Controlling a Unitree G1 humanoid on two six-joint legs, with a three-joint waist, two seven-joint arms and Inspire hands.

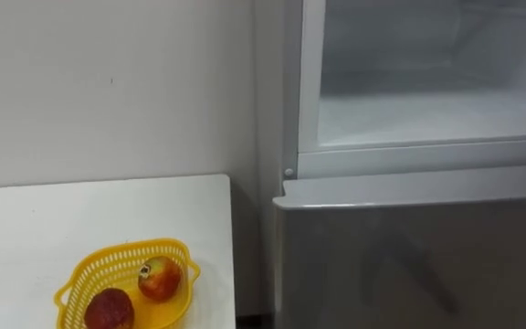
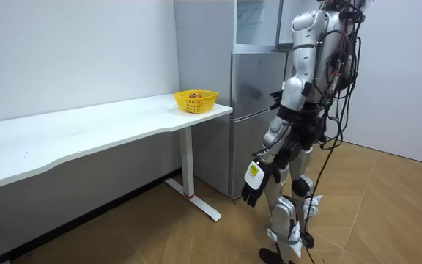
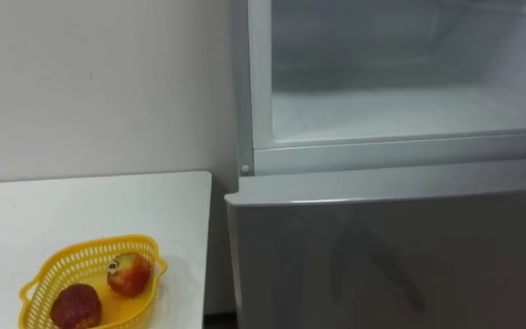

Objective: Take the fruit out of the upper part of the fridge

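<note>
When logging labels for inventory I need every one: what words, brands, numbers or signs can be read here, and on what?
None can be read.
Small yellowish tag on the robot hand hanging at its side, room view: too small to read.
Fridge, yellow basket, table: no print shows.

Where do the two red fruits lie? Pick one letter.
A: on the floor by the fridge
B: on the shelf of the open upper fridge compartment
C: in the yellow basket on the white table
C: both red fruits lie in the yellow basket on the white table, beside the fridge.
</note>
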